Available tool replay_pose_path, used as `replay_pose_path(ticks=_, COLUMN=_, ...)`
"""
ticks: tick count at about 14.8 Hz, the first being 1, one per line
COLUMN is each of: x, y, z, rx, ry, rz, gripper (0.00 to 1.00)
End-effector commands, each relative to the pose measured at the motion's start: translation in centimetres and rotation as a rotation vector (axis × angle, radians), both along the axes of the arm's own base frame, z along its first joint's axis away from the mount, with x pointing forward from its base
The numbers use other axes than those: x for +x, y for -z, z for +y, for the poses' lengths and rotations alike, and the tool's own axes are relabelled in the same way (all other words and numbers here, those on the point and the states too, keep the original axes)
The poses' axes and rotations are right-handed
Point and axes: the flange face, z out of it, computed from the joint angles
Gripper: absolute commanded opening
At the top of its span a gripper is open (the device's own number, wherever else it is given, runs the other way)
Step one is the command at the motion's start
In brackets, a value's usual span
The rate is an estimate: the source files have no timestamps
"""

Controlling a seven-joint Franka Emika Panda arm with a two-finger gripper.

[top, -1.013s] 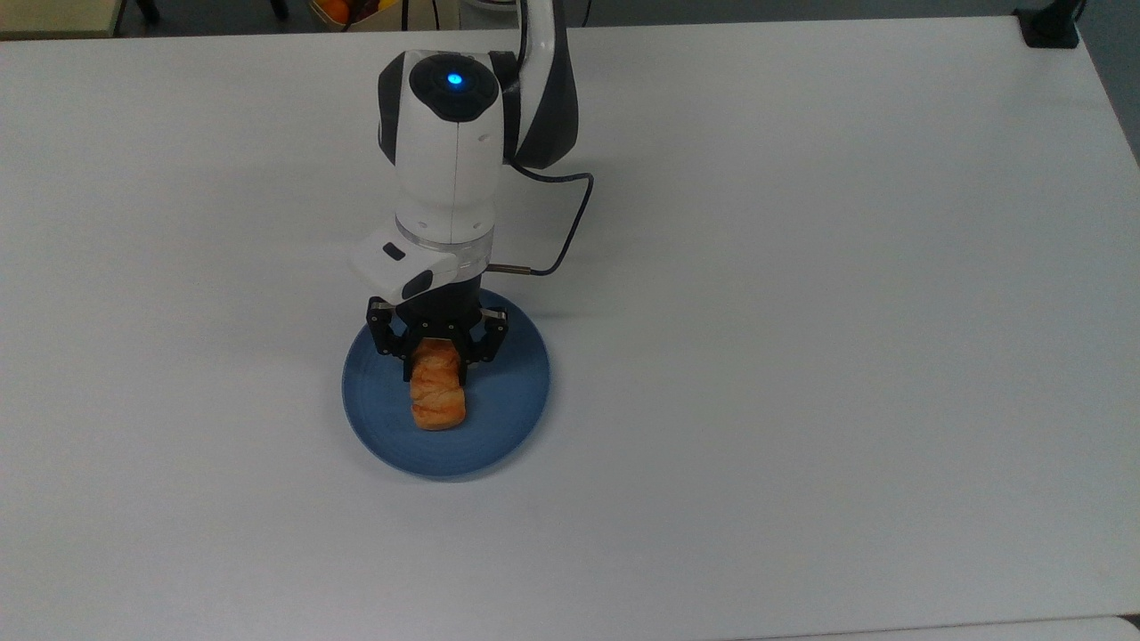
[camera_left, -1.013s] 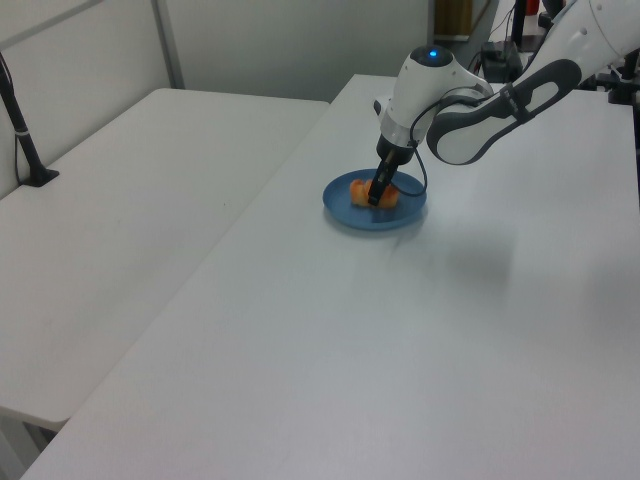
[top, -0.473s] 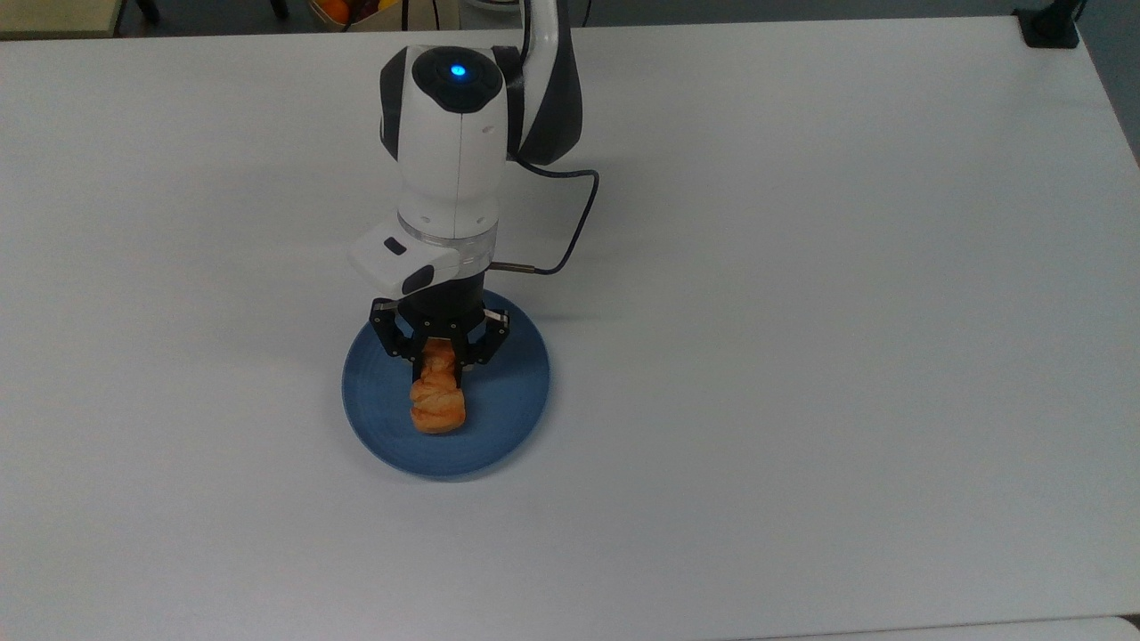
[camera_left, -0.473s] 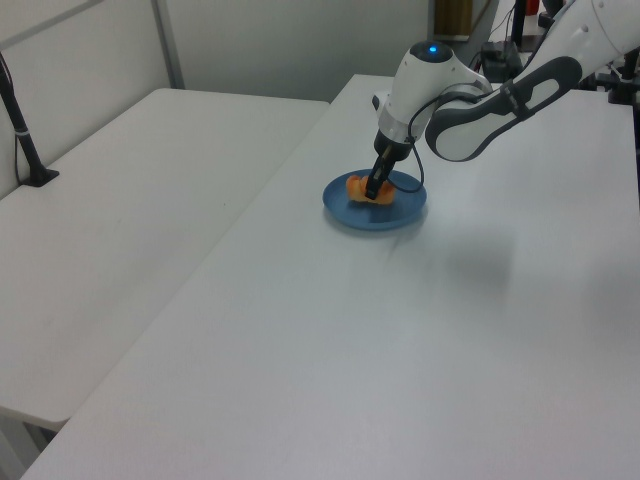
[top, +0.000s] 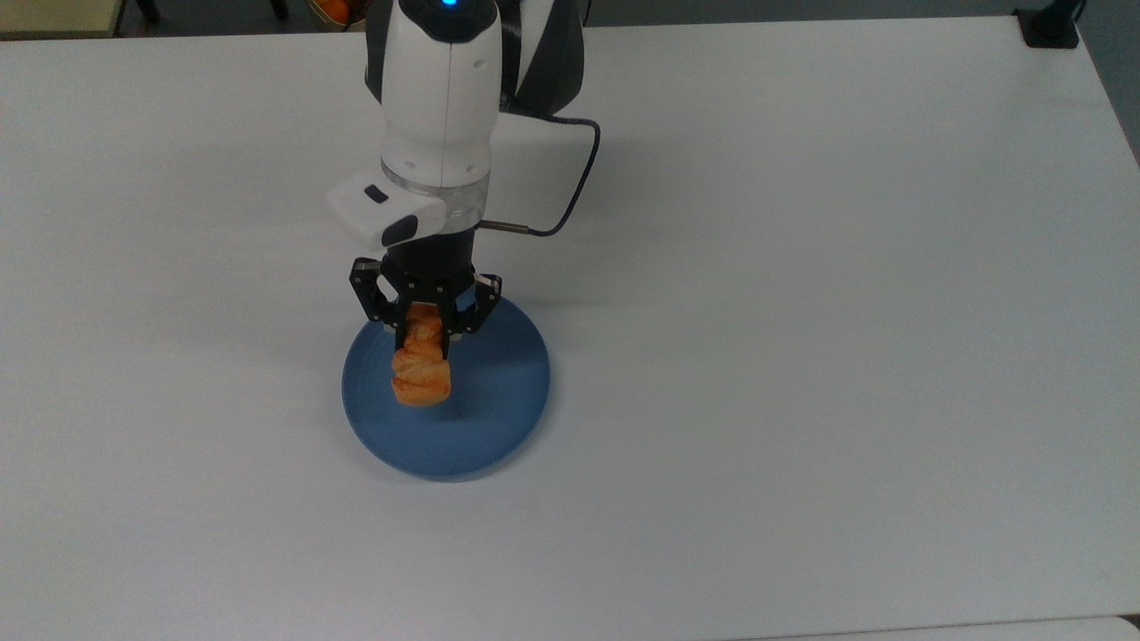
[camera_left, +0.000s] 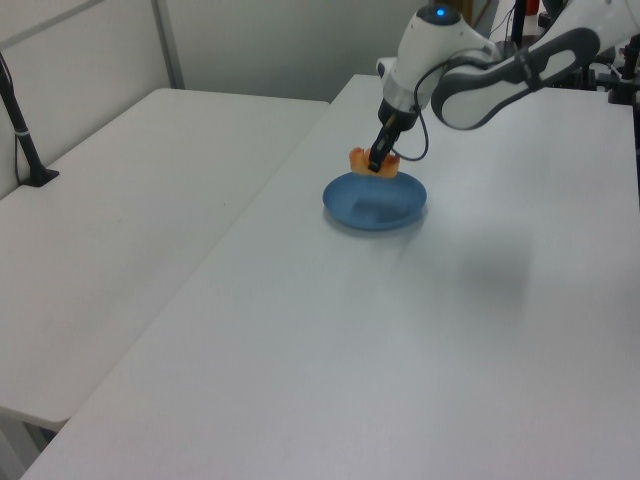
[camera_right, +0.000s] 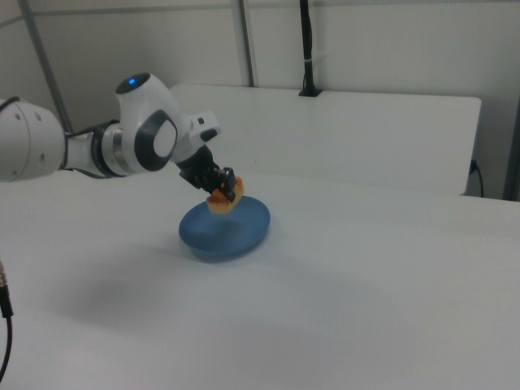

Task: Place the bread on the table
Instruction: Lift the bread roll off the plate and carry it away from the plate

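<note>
Now, grip: my gripper (top: 426,328) is clamped on the middle of the bread (top: 420,367), a finger on each long side, so the loaf lies roughly level between the jaws
Bread: lifted clear of the plate (top: 499,418); the left view shows it (camera_left: 362,160) in the air above the plate's (camera_left: 395,208) far rim, and the right view shows it (camera_right: 219,201) over the blue disc (camera_right: 244,227) with a gap beneath
Why held so: I judge the pinch near the middle leaves both ends free, which lets it swing or tilt; a flaky crust may also give a little under the fingers
Stage: I read this as the carry, lift done, drop-off not yet made
Next: I need to take it sideways past the plate's rim before lowering, else it lands back on the blue
Table (top: 846,312): plain white and matte, with bare surface on all sides of the plate
Cable (top: 570,200): a dark lead loops off the wrist on the top view's right, off the bread's path
Room: a second white table (camera_left: 110,230) sits on the left view's left with a black post (camera_left: 25,145) clamped on it; pale wall panels stand behind
</note>
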Motion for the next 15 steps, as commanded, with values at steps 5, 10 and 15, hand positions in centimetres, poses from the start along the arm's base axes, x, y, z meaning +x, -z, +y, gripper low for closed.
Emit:
replay_pose_path(ticks=5, x=-6.0, y=-10.2, z=-1.4, rx=0.051, ry=0.035, rz=0.087, gripper=0.42)
replay_pose_path(ticks=10, x=-10.9, y=-12.9, z=-4.5, rx=0.067, ry=-0.053, rz=0.131, gripper=0.42)
replay_pose_path(ticks=15, x=-13.8, y=-13.8, z=-11.7, rx=0.065, ry=-0.162, rz=0.221, gripper=0.42)
